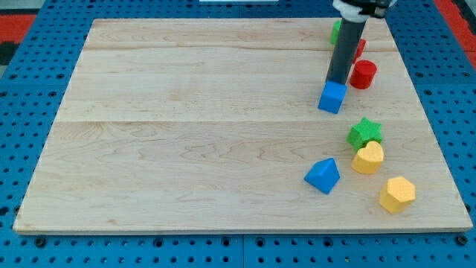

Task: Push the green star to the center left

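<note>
No fingers here, just my tip (337,82) at upper right, touching the top edge of the blue cube (332,97). Holding nothing. Green star (364,132) sits right of centre on the wooden surface (186,134), below the cube, touching a yellow block (367,158). Red cylinder (363,74) close by.

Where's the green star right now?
The green star sits at the board's right side, touching the yellow heart just below it, and below-right of my tip.
</note>
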Tool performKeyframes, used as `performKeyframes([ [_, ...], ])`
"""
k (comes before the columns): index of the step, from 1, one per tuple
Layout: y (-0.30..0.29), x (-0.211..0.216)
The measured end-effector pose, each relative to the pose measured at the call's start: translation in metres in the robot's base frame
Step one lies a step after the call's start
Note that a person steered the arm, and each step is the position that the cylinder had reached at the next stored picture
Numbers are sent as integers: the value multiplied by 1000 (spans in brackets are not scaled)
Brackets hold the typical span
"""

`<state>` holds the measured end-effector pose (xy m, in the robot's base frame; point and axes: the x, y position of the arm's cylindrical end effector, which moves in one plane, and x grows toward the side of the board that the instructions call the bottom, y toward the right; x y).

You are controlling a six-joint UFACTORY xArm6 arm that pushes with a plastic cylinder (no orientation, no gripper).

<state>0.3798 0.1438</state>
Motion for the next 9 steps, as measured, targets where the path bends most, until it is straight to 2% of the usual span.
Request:
performKeyframes([
  [1, -47, 59],
  [2, -60, 77],
  [3, -55, 40],
  [4, 12, 36],
  [5, 106, 50],
  [6, 115, 116],
  [7, 109, 137],
  [9, 13, 91],
])
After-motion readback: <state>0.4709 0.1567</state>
